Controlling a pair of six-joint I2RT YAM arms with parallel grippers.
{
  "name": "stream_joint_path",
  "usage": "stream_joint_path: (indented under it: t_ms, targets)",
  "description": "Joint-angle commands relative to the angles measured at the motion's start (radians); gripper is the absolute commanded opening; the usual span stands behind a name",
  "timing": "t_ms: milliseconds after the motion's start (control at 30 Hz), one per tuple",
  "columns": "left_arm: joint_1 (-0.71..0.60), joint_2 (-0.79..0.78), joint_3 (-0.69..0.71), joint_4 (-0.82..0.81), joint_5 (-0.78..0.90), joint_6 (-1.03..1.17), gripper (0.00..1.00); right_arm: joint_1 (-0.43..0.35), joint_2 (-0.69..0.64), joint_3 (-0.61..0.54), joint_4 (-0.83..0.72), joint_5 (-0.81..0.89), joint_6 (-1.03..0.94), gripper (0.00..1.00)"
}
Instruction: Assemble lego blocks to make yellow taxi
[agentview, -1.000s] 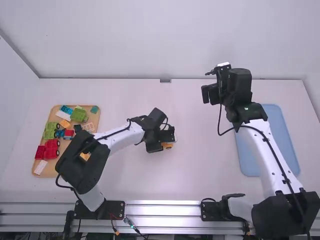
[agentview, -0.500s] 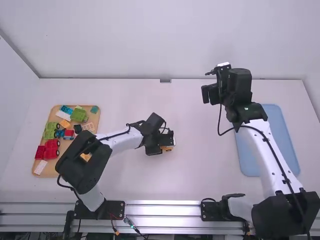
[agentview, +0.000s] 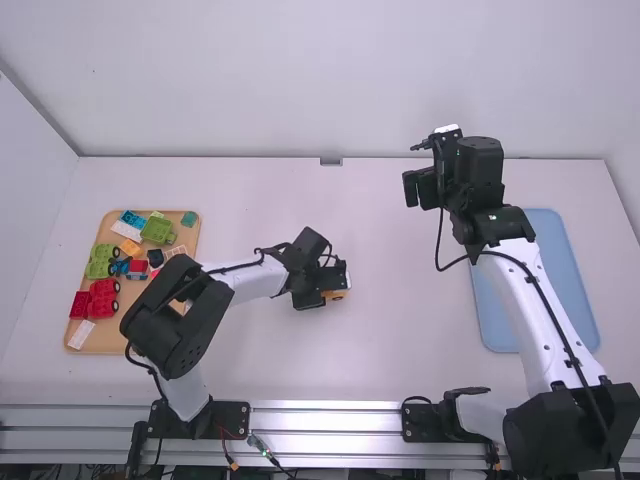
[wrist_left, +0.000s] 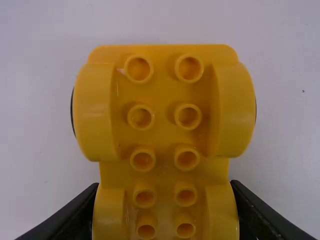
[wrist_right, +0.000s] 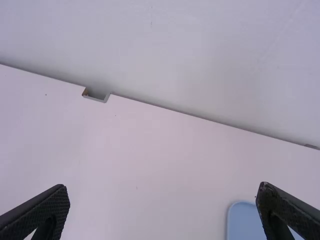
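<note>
The yellow wheeled base (wrist_left: 165, 135) is held by the left gripper (agentview: 335, 284), whose fingers are parted only by its width and pressed to its flanks; two rows of hollow studs are shown between its rounded fenders. Nothing is held by the right gripper (agentview: 418, 188), which is spread wide above the table (agentview: 400, 330), to the right of the left gripper and farther from the arm bases. Well to the left gripper's left, the wooden tray (agentview: 130, 335) is occupied by loose blocks (red pieces (agentview: 103, 300) and green pieces (agentview: 158, 230) among them). The blue mat (agentview: 535, 290) is placed right of the right gripper, partly covered by that arm.
</note>
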Motion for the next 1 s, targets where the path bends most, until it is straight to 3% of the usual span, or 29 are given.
stream_joint_path:
  t_ms: [0, 33, 67, 100, 400, 700, 967]
  targets:
    - [-0.001, 0.017, -0.012, -0.005, -0.021, -0.012, 0.40, -0.003, 0.005, 0.031, -0.003, 0.002, 0.007, 0.99]
    - [-0.001, 0.017, -0.012, -0.006, -0.022, -0.011, 0.66, -0.003, 0.005, 0.031, -0.003, 0.002, 0.007, 0.99]
    - [-0.001, 0.017, -0.012, -0.005, -0.020, -0.012, 0.78, -0.003, 0.005, 0.031, -0.003, 0.002, 0.007, 0.99]
    - [0.000, 0.017, -0.011, -0.004, -0.019, -0.011, 0.99, -0.003, 0.005, 0.031, -0.003, 0.002, 0.007, 0.99]
    - [0.005, 0.014, 0.043, -0.041, -0.020, -0.039, 0.99, -0.003, 0.005, 0.031, -0.003, 0.002, 0.006, 0.99]
    - [0.020, -0.050, 0.314, -0.415, -0.037, -0.040, 0.99, -0.002, 0.005, 0.031, -0.003, 0.002, 0.008, 0.99]
    - [0.136, -0.055, 0.533, -0.533, -0.254, -0.427, 0.99, -0.003, 0.005, 0.031, -0.002, 0.005, 0.004, 0.99]
